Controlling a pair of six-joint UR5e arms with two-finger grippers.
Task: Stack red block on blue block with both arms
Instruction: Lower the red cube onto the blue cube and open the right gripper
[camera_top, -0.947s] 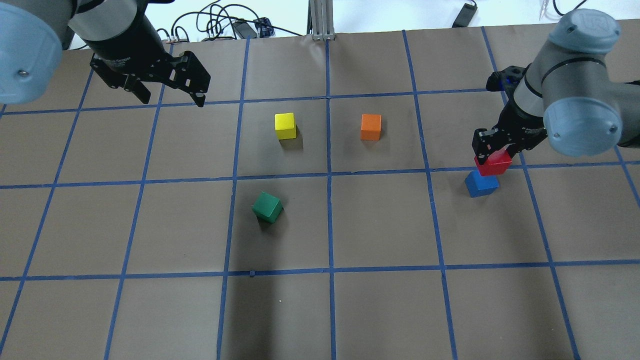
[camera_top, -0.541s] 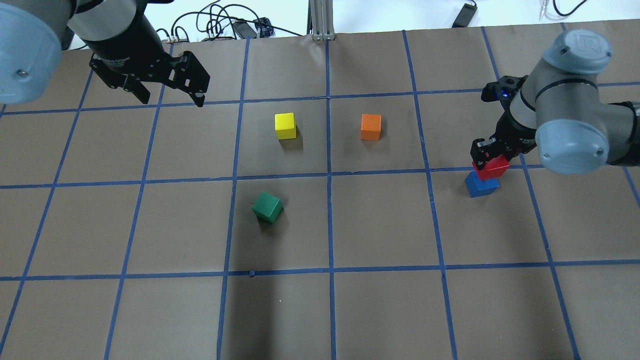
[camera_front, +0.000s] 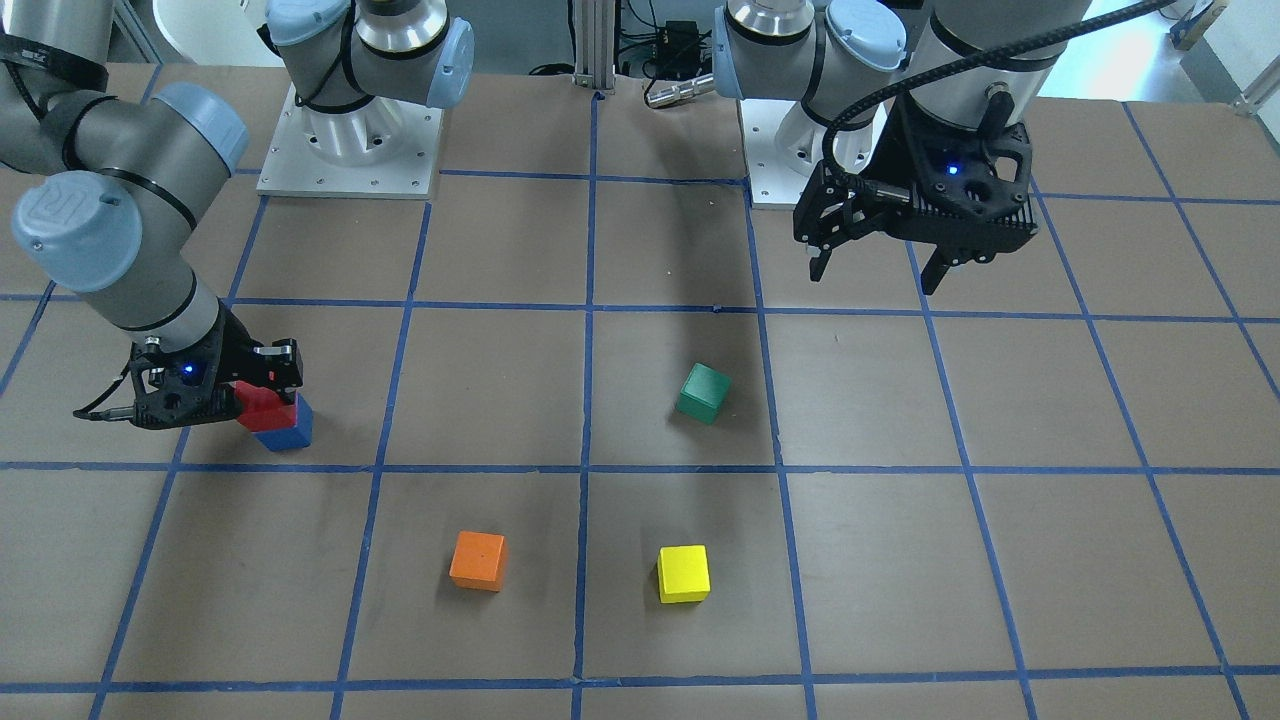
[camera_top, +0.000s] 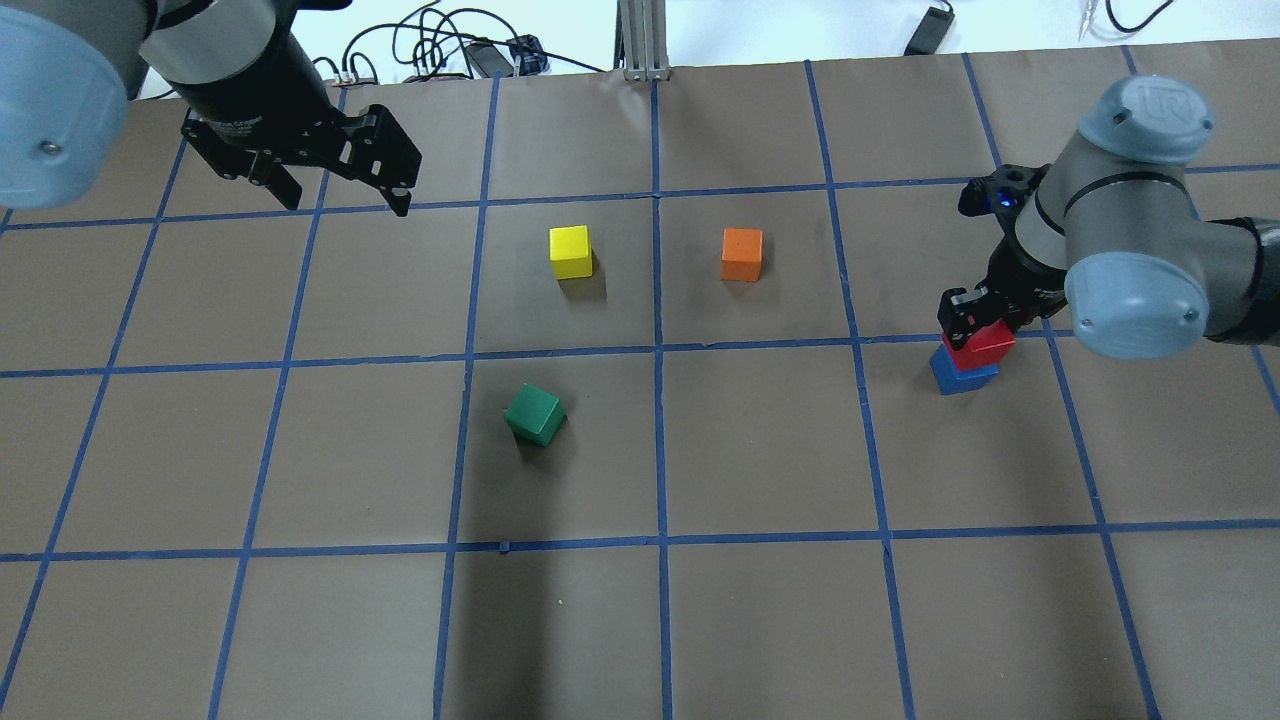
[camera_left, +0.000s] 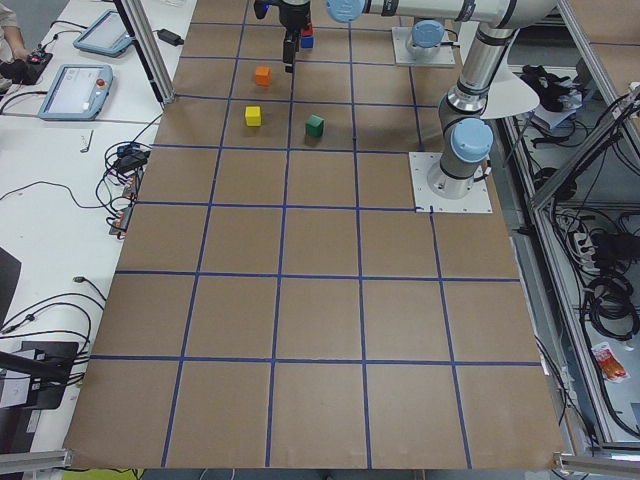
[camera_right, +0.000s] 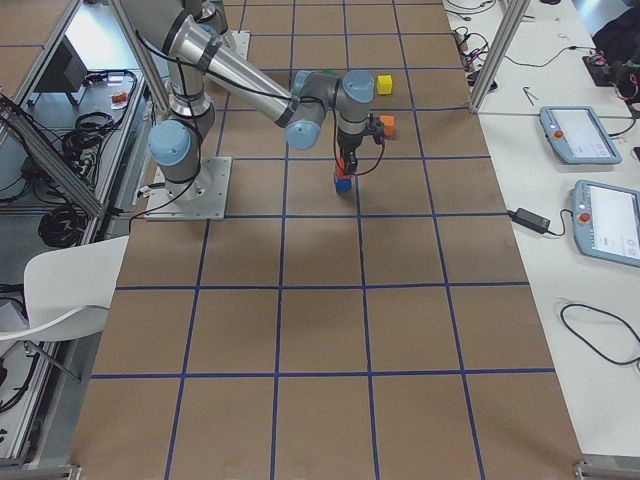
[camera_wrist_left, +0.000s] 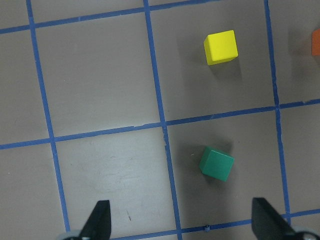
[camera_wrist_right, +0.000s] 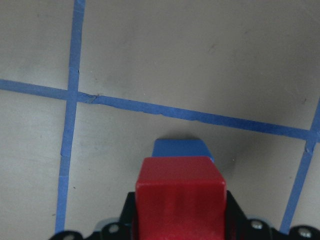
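Note:
My right gripper (camera_top: 975, 318) is shut on the red block (camera_top: 984, 345), which it holds directly over the blue block (camera_top: 962, 377), at its top face and slightly offset. I cannot tell whether the two touch. In the front-facing view the red block (camera_front: 262, 408) sits above the blue block (camera_front: 294, 432) beside the right gripper (camera_front: 250, 392). The right wrist view shows the red block (camera_wrist_right: 181, 192) between the jaws, with the blue block (camera_wrist_right: 180, 148) just beyond it. My left gripper (camera_top: 345, 200) is open and empty, high over the far left of the table (camera_front: 872, 278).
A green cube (camera_top: 535, 414), tilted in plan, lies near the table's middle. A yellow cube (camera_top: 570, 252) and an orange cube (camera_top: 742, 254) stand farther back. The left wrist view shows the green cube (camera_wrist_left: 216, 163) and the yellow cube (camera_wrist_left: 221, 47). Cables lie past the far edge.
My right gripper has come down with the red block, closing the gap to the blue block. The left arm and the other cubes have not moved.

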